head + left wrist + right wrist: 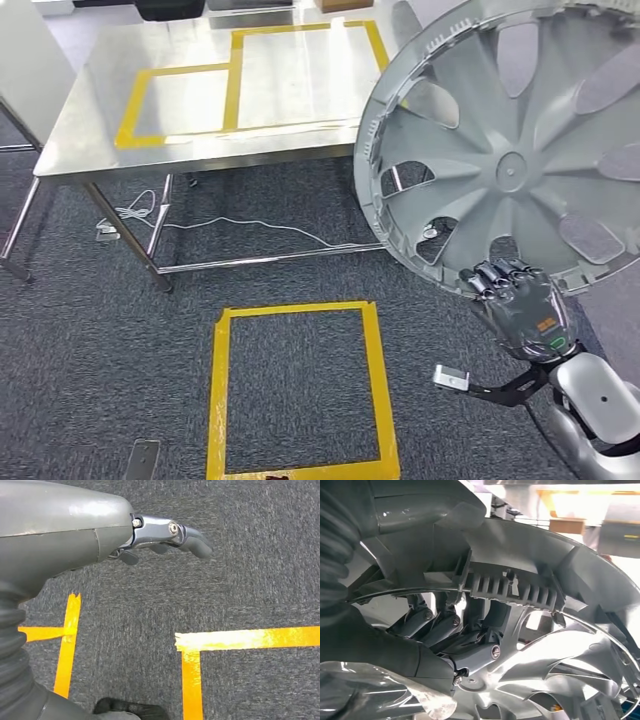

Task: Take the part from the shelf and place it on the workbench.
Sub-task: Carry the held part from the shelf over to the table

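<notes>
Part: the large grey wheel-cover part [504, 150] is in the right half of the head view, held up on edge and tilted, its upper side going out of the frame at the top right.
Right hand: the right hand [521, 305] grips the part by the lower rim, at the lower right of the head view; in the right wrist view the dark fingers [433, 625] are hooked through the ribbed rim [508, 587].
Left hand: the left hand [158, 535] is over the grey carpet; its fingers hold nothing and look loosely stretched, but how wide they are I cannot tell well.
Workbench: the steel workbench [98, 110] is at the upper left, with yellow tape frames [234, 75] on its top; the part's edge overlaps the bench's right end in the picture.
Risk, grip: one hand on one point of the rim; I judge the wide part may swing or slip.
Risk, bench edge: the low rim may hit the table edge if it is not lifted enough.
Risk, floor: a cable [249, 225] lies under the bench, near where the feet would go.
</notes>
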### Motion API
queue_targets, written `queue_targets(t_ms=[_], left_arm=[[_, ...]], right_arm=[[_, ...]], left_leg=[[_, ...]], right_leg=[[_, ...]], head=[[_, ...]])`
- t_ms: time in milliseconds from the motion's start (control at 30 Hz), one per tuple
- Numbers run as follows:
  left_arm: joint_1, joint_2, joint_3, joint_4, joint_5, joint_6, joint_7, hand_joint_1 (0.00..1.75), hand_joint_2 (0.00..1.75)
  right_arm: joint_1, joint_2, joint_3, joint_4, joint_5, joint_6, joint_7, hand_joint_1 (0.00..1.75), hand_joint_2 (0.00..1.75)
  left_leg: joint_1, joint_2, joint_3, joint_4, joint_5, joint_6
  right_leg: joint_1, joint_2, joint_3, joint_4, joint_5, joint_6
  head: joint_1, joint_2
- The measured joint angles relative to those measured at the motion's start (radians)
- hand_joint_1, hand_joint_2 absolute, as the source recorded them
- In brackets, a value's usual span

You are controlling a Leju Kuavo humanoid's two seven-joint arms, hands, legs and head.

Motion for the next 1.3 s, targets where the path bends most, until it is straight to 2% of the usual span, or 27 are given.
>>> queue_targets(t_ms=[33, 67, 100, 133, 200, 233, 300, 367, 433, 500, 533, 567, 600, 633, 700, 733, 833, 867, 933, 1000, 1033, 1067, 1100, 1167, 1200, 1233, 1300], left_arm=[[0.0, 0.0, -0.001, 0.0, -0.001, -0.001, -0.002, 0.0, 1.75], [0.001, 0.0, -0.002, 0.0, -0.003, -0.003, -0.006, 0.0, 1.75], [0.001, 0.0, -0.004, 0.0, -0.006, -0.004, -0.012, 0.0, 1.75], [0.001, 0.0, -0.006, 0.0, -0.009, -0.004, -0.018, 0.0, 1.75], [0.0, 0.001, -0.01, 0.0, -0.013, -0.004, -0.029, 0.0, 1.75], [0.0, 0.001, -0.011, 0.0, -0.014, -0.005, -0.033, 0.0, 1.75], [0.0, 0.001, -0.012, 0.0, -0.014, -0.005, -0.037, 0.0, 1.75], [0.001, 0.0, -0.014, 0.0, -0.014, -0.005, -0.039, 0.0, 1.75], [-0.001, 0.0, -0.016, 0.0, -0.014, -0.005, -0.04, 0.0, 1.75], [-0.003, 0.001, -0.016, 0.0, -0.014, -0.005, -0.041, 0.0, 1.75], [-0.003, 0.0, -0.017, 0.0, -0.014, -0.005, -0.041, 0.0, 1.75], [-0.002, 0.0, -0.017, 0.0, -0.014, -0.007, -0.041, 0.0, 1.75], [-0.002, -0.001, -0.017, 0.0, -0.014, -0.008, -0.041, 0.0, 1.75], [-0.003, -0.002, -0.017, 0.0, -0.014, -0.01, -0.041, 0.0, 1.75], [-0.003, -0.003, -0.017, 0.0, -0.014, -0.013, -0.043, 0.0, 1.75], [-0.003, -0.004, -0.017, 0.0, -0.014, -0.014, -0.043, 0.0, 1.75], [-0.002, -0.004, -0.017, 0.0, -0.014, -0.015, -0.046, 0.0, 1.75], [-0.002, -0.004, -0.017, 0.0, -0.014, -0.015, -0.047, 0.0, 1.75], [-0.002, -0.004, -0.017, 0.0, -0.014, -0.015, -0.048, 0.0, 1.75], [-0.001, -0.005, -0.017, 0.0, -0.014, -0.015, -0.048, 0.0, 1.75], [0.0, -0.005, -0.017, 0.0, -0.014, -0.015, -0.048, 0.0, 1.75], [0.0, -0.005, -0.017, 0.0, -0.014, -0.015, -0.048, 0.0, 1.75], [0.001, -0.005, -0.017, 0.0, -0.014, -0.015, -0.048, 0.0, 1.75], [0.0, -0.004, -0.017, 0.0, -0.014, -0.015, -0.047, 0.0, 1.75], [0.0, -0.003, -0.017, 0.0, -0.014, -0.016, -0.048, 0.0, 1.75], [-0.001, -0.003, -0.017, 0.0, -0.013, -0.017, -0.048, 0.0, 1.75], [-0.002, -0.004, -0.017, 0.0, -0.013, -0.019, -0.05, 0.0, 1.75]], right_arm=[[-0.001, 0.0, 0.002, 0.002, 0.005, 0.0, 0.001, 1.75, 1.75], [-0.003, 0.001, 0.004, 0.004, 0.009, 0.0, 0.001, 1.75, 1.75], [-0.005, 0.001, 0.005, 0.006, 0.012, 0.001, 0.001, 1.75, 1.75], [-0.008, 0.001, 0.007, 0.008, 0.015, 0.0, 0.001, 1.75, 1.75], [-0.018, 0.001, 0.008, 0.009, 0.017, 0.0, 0.001, 1.75, 1.75], [-0.024, 0.001, 0.008, 0.01, 0.018, 0.0, 0.001, 1.75, 1.75], [-0.034, 0.001, 0.01, 0.012, 0.019, 0.0, 0.001, 1.75, 1.75], [-0.043, 0.001, 0.012, 0.013, 0.018, 0.0, 0.001, 1.75, 1.75], [-0.053, 0.001, 0.013, 0.015, 0.018, -0.001, 0.002, 1.75, 1.75], [-0.059, 0.001, 0.016, 0.017, 0.018, -0.001, 0.002, 1.75, 1.75], [-0.059, 0.001, 0.019, 0.019, 0.018, -0.001, 0.002, 1.75, 1.75], [-0.059, 0.001, 0.022, 0.02, 0.019, -0.001, 0.001, 1.75, 1.75], [-0.059, 0.001, 0.024, 0.021, 0.019, -0.001, 0.001, 1.75, 1.75], [-0.061, 0.001, 0.025, 0.022, 0.019, -0.001, 0.001, 1.75, 1.75], [-0.067, 0.001, 0.026, 0.022, 0.019, -0.001, 0.001, 1.75, 1.75], [-0.07, 0.001, 0.027, 0.022, 0.019, -0.002, 0.001, 1.75, 1.75], [-0.072, 0.001, 0.029, 0.023, 0.019, -0.002, 0.001, 1.75, 1.75], [-0.073, 0.001, 0.03, 0.023, 0.019, -0.002, 0.001, 1.75, 1.75], [-0.075, 0.001, 0.03, 0.023, 0.019, -0.002, 0.002, 1.75, 1.75], [-0.075, 0.001, 0.032, 0.023, 0.02, -0.002, 0.001, 1.75, 1.75], [-0.075, 0.001, 0.032, 0.024, 0.02, -0.002, 0.001, 1.75, 1.75], [-0.075, 0.001, 0.033, 0.024, 0.02, -0.002, 0.001, 1.75, 1.75], [-0.075, 0.001, 0.033, 0.025, 0.02, -0.002, 0.001, 1.75, 1.75], [-0.075, 0.001, 0.034, 0.025, 0.02, -0.003, 0.001, 1.75, 1.75], [-0.076, 0.001, 0.034, 0.025, 0.019, -0.003, 0.002, 1.75, 1.75], [-0.078, 0.001, 0.034, 0.025, 0.019, -0.003, 0.002, 1.75, 1.75], [-0.081, 0.001, 0.034, 0.025, 0.018, -0.002, 0.001, 1.75, 1.75]], left_leg=[[0.003, 0.003, -0.016, 0.032, -0.003, -0.002], [0.005, 0.004, -0.013, 0.026, 0.012, -0.003], [0.006, 0.004, 0.009, -0.019, 0.044, -0.001], [0.006, 0.005, 0.044, -0.089, 0.081, 0.002], [0.002, 0.009, 0.102, -0.207, 0.119, 0.011], [0.0, 0.01, 0.115, -0.235, 0.121, 0.015], [-0.003, 0.009, 0.119, -0.246, 0.114, 0.023], [0.001, 0.008, 0.124, -0.257, 0.117, 0.035], [0.004, 0.007, 0.129, -0.264, 0.12, 0.046], [0.003, 0.005, 0.13, -0.264, 0.119, 0.051], [0.001, 0.003, 0.13, -0.264, 0.118, 0.052], [0.001, 0.001, 0.132, -0.264, 0.116, 0.053], [0.0, -0.001, 0.134, -0.263, 0.115, 0.052], [0.0, -0.004, 0.137, -0.263, 0.112, 0.05], [-0.003, -0.007, 0.14, -0.258, 0.107, 0.045], [-0.004, -0.008, 0.139, -0.256, 0.106, 0.041], [-0.005, -0.009, 0.136, -0.253, 0.104, 0.028], [-0.004, -0.007, 0.132, -0.242, 0.095, 0.022], [-0.001, -0.002, 0.097, -0.164, 0.048, 0.009], [0.004, 0.0, 0.035, -0.033, -0.009, 0.0], [0.006, 0.001, 0.013, 0.013, -0.021, -0.002], [0.007, 0.001, 0.005, 0.027, -0.015, -0.003], [0.008, 0.001, 0.017, 0.0, 0.01, -0.002], [0.008, 0.003, 0.078, -0.127, 0.079, 0.003], [0.006, 0.004, 0.107, -0.189, 0.101, 0.007], [0.005, 0.004, 0.125, -0.228, 0.109, 0.011], [0.001, 0.004, 0.131, -0.249, 0.104, 0.019]], right_leg=[[0.0, -0.008, 0.001, 0.0, -0.002, 0.0], [0.0, -0.014, 0.004, 0.0, -0.003, 0.0], [0.0, -0.018, 0.007, 0.0, -0.006, 0.001], [0.0, -0.022, 0.011, 0.0, -0.008, 0.003], [0.004, -0.027, 0.015, 0.001, -0.013, 0.01], [0.006, -0.028, 0.015, 0.0, -0.015, 0.015], [0.006, -0.03, 0.016, -0.006, -0.014, 0.027], [0.005, -0.025, 0.009, 0.005, -0.027, 0.037], [0.004, -0.012, -0.038, 0.093, -0.075, 0.042], [0.004, -0.003, -0.113, 0.23, -0.125, 0.044], [0.004, -0.002, -0.139, 0.271, -0.128, 0.045], [0.005, -0.002, -0.149, 0.274, -0.111, 0.045], [0.005, -0.002, -0.137, 0.236, -0.077, 0.044], [0.004, -0.002, -0.11, 0.167, -0.033, 0.042], [0.006, 0.0, -0.051, 0.045, 0.017, 0.036], [0.008, 0.0, -0.034, 0.013, 0.023, 0.034], [0.009, 0.0, -0.025, -0.001, 0.02, 0.02], [0.007, -0.001, -0.023, -0.002, 0.021, 0.014], [0.002, -0.004, -0.02, -0.006, 0.022, 0.004], [0.002, -0.006, -0.02, -0.006, 0.021, 0.0], [0.002, -0.006, -0.019, -0.006, 0.02, 0.0], [0.002, -0.006, -0.018, -0.005, 0.019, 0.0], [0.002, -0.006, -0.016, -0.005, 0.018, 0.0], [0.002, -0.005, -0.009, -0.005, 0.014, 0.005], [0.004, -0.005, -0.007, -0.004, 0.011, 0.009], [0.006, -0.005, -0.008, -0.004, 0.01, 0.014], [0.008, -0.005, -0.01, -0.006, 0.011, 0.024]], head=[[0.0, 0.0], [0.0, 0.0], [0.0, 0.0], [0.0, 0.0], [0.0, 0.0], [0.0, 0.0], [0.001, 0.0], [0.003, 0.0], [0.007, 0.0], [0.009, 0.0], [0.009, 0.0], [0.009, 0.0], [0.009, 0.0], [0.009, 0.0], [0.009, 0.0], [0.008, 0.0], [0.008, 0.0], [0.007, 0.0], [0.006, 0.0], [0.005, 0.0], [0.005, 0.0], [0.005, 0.0], [0.005, 0.0], [0.005, 0.0], [0.005, 0.0], [0.006, 0.0], [0.006, 0.0]])
